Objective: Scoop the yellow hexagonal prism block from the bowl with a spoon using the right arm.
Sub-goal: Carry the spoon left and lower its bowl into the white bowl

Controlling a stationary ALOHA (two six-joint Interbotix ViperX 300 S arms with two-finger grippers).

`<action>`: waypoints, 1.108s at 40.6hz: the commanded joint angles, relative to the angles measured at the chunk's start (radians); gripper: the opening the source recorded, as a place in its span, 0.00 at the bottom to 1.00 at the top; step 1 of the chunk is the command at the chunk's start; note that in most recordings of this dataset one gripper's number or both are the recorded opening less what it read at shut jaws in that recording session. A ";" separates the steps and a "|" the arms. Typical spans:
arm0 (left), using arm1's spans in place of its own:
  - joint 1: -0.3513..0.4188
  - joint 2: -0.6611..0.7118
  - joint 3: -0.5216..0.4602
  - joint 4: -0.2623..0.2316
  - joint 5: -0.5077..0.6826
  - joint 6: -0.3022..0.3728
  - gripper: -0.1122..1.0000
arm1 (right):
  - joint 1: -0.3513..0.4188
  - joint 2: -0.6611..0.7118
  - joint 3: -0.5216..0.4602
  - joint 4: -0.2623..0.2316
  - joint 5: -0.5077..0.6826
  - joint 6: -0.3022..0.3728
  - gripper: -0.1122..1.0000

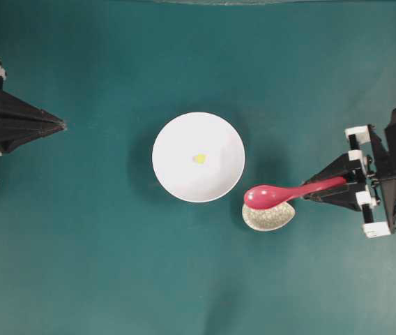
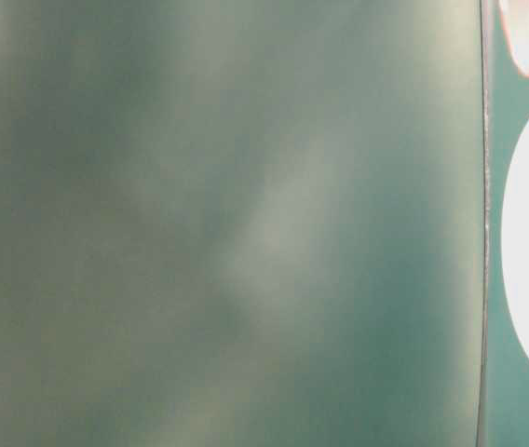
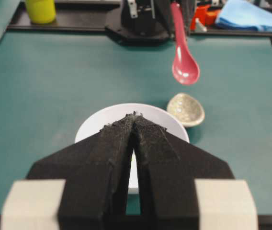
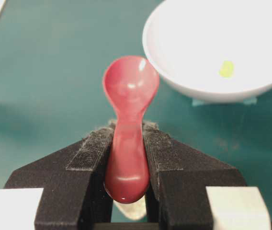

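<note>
The white bowl [image 1: 198, 157] sits mid-table with the tiny yellow hexagonal prism block [image 1: 199, 159] lying inside it, also visible as the block [image 4: 226, 69] in the right wrist view. My right gripper [image 1: 327, 187] is shut on the handle of the pink-red spoon [image 1: 282, 194], whose head hangs above the speckled spoon rest [image 1: 269, 216], just right of the bowl's rim. In the right wrist view the spoon [image 4: 129, 110] points forward, left of the bowl [image 4: 212, 48]. My left gripper [image 1: 62, 125] rests shut at the far left, holding nothing.
A yellow cup [image 3: 40, 10], orange items and a blue cloth [image 3: 246, 17] lie beyond the far table edge in the left wrist view. The table-level view is mostly a blurred green surface.
</note>
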 commanded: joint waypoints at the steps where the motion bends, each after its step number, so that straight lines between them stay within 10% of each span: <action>1: 0.002 0.005 -0.026 0.003 -0.005 -0.002 0.11 | 0.000 -0.023 -0.009 -0.003 -0.005 -0.006 0.31; 45: 0.002 0.006 -0.026 0.003 -0.005 -0.006 0.11 | -0.209 0.028 -0.202 -0.032 0.164 -0.083 0.31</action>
